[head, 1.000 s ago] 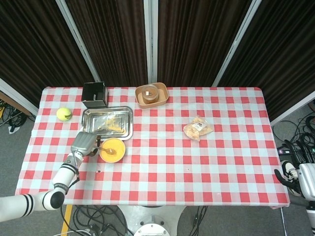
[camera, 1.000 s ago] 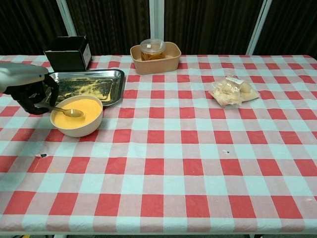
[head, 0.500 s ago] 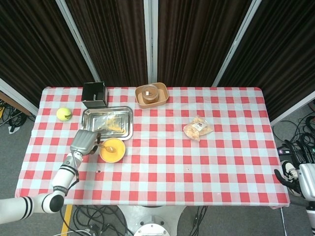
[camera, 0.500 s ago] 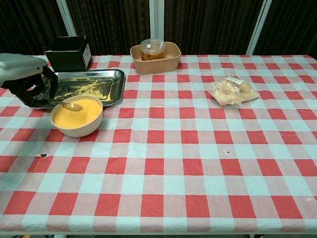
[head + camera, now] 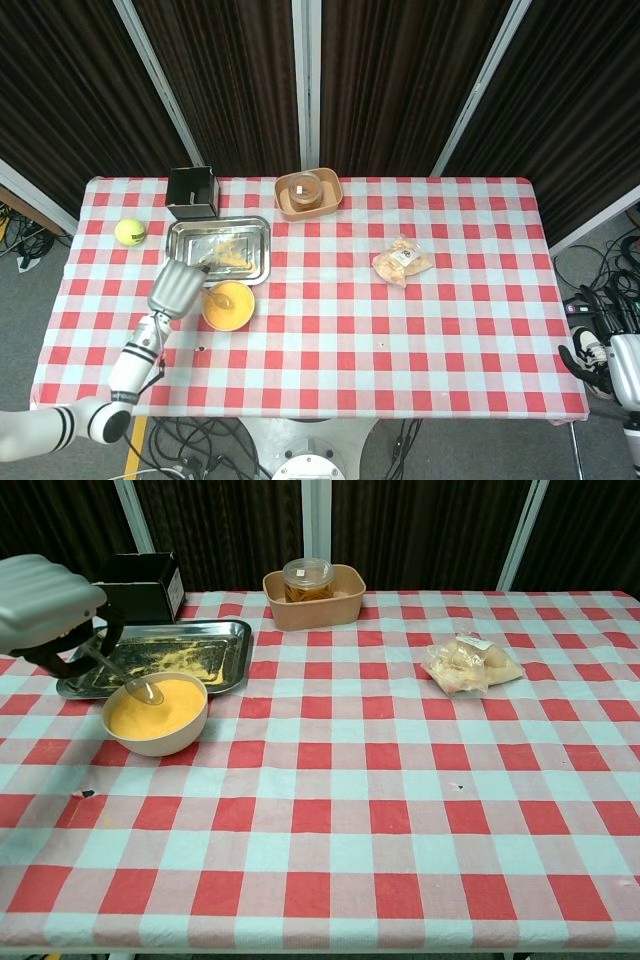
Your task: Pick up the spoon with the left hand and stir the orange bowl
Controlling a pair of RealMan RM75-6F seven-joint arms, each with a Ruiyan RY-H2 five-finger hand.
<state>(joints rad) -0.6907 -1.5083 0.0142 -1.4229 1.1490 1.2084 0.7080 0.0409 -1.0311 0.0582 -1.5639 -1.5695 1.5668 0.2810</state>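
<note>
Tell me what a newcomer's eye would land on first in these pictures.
Most striking is the orange bowl near the table's left edge, with the left hand holding a spoon whose tip dips into it. Just behind sits a metal tray, and a bag of buns lies alone on the right.

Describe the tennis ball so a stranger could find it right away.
Look at the checked table's far left edge. Left of the metal tray and in front of the black box lies the tennis ball, the only round, yellow-green thing there.

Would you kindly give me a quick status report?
Left hand holds spoon, tip in orange bowl. Right hand idle off-table. Nothing blocking.
</note>
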